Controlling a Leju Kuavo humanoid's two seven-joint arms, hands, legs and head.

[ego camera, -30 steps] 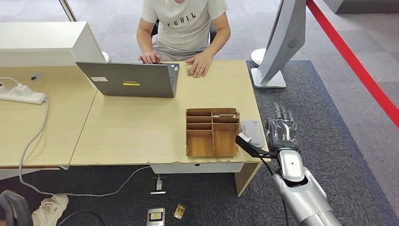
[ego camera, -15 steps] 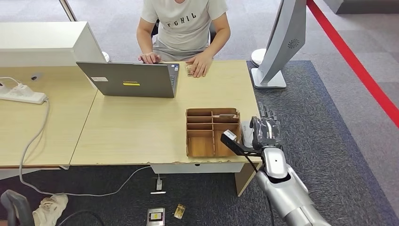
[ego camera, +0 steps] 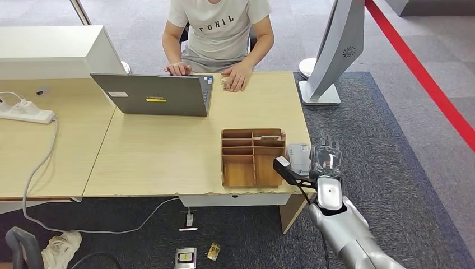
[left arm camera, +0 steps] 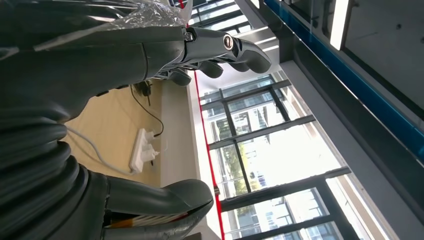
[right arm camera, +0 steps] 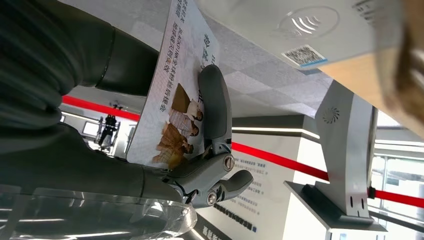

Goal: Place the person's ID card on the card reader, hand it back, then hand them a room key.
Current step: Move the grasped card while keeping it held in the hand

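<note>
A light wooden desk (ego camera: pixel 168 151) stands on grey carpet, and a red stripe (ego camera: pixel 425 78) crosses the floor well to the right of the right hand (ego camera: pixel 326 159). That hand hovers at the desk's near right corner, just beside the pale grey card reader (ego camera: pixel 299 156), which lies flat on the desk between the hand and a wooden compartment organizer (ego camera: pixel 252 157). In the right wrist view the hand (right arm camera: pixel 200 150) grips a card (right arm camera: pixel 175 95) between the thumb and the darker fingers (right arm camera: pixel 215 107), with the card reader (right arm camera: pixel 320 30) close in front of it.

The card is white with lines of printed Chinese text and a colour picture of several figures near one end; whether it is the ID card or a room key cannot be told. It is held clear of the reader, not lying on it.

Far across the desk from the hand, a person in a pale printed T-shirt (ego camera: pixel 218 28) sits with both hands on the desk edge beside an open grey laptop (ego camera: pixel 154 95). A white kiosk stand (ego camera: pixel 333 53) rises beyond the hand on the carpet.

The left hand (left arm camera: pixel 210 55) shows in its wrist view with fingers curled and nothing seen in them, above a desk with a white power strip (left arm camera: pixel 142 155); large windows fill the room behind.
</note>
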